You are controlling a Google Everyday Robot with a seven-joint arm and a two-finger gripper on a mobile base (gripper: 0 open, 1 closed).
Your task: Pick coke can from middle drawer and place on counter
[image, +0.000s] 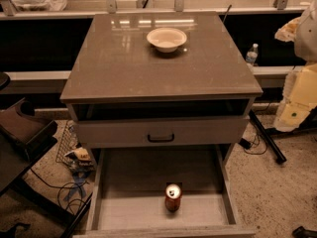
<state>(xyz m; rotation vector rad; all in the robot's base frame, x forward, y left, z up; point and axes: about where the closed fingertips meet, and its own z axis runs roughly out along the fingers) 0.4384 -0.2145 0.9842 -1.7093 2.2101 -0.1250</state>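
Observation:
The coke can (173, 198), red with a silver top, stands upright in the open middle drawer (129, 209), near the middle of its pale floor and towards the front. The counter (124, 68) is the glossy grey-brown slab on top of the cabinet, above the drawer. My gripper is in view. It is the white and pale yellow bulk at the right edge, well away from the can and level with the counter.
A white bowl (167, 38) sits at the back middle of the counter. A closed drawer front with a black bar handle (161, 138) lies above the open drawer. A clear water bottle (252, 54) stands on a ledge behind right. Cables and clutter (77, 160) lie on the floor left.

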